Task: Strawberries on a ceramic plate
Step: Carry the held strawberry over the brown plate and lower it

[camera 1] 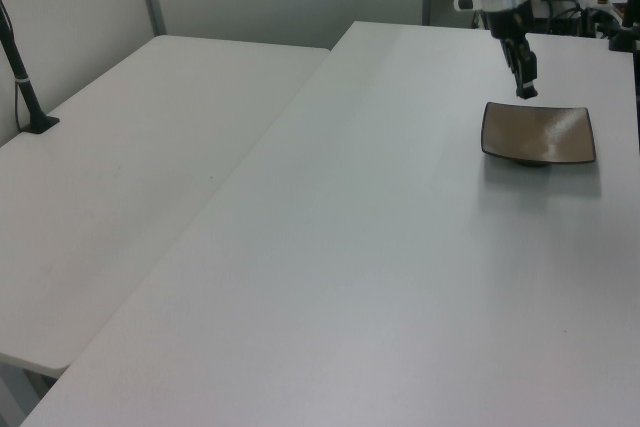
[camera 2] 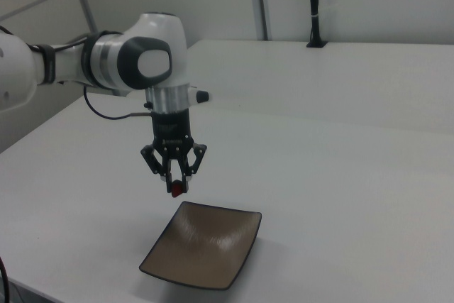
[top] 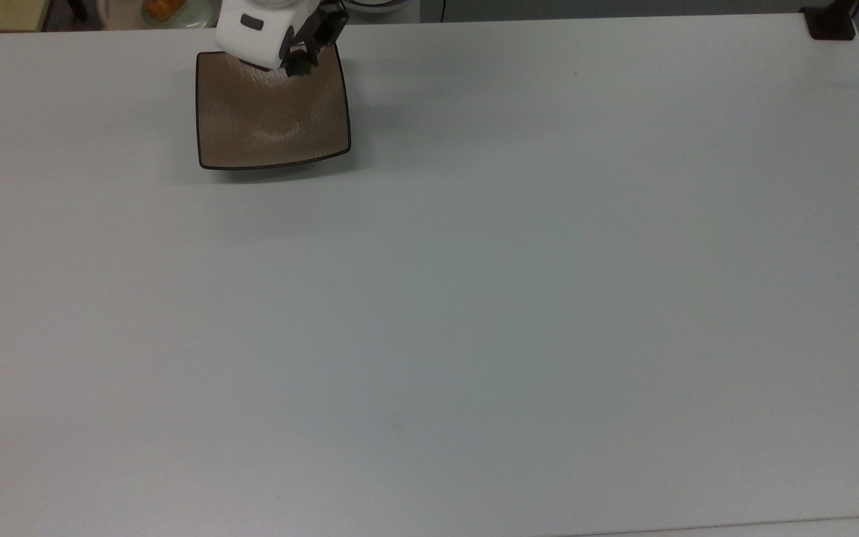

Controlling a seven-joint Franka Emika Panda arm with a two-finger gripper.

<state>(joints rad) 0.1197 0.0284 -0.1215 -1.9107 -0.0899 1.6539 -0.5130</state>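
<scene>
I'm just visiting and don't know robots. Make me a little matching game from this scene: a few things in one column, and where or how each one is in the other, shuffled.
Things:
1. strawberry
2. ceramic plate
3. gripper
4. table

States:
A. white, carries the plate
B. hangs in the air over the plate's rim
C. tan-brown, square, nothing lying in it
D. small and red, pinched between two fingertips

Pairs: 1-D, 2-C, 3-B, 4-A
</scene>
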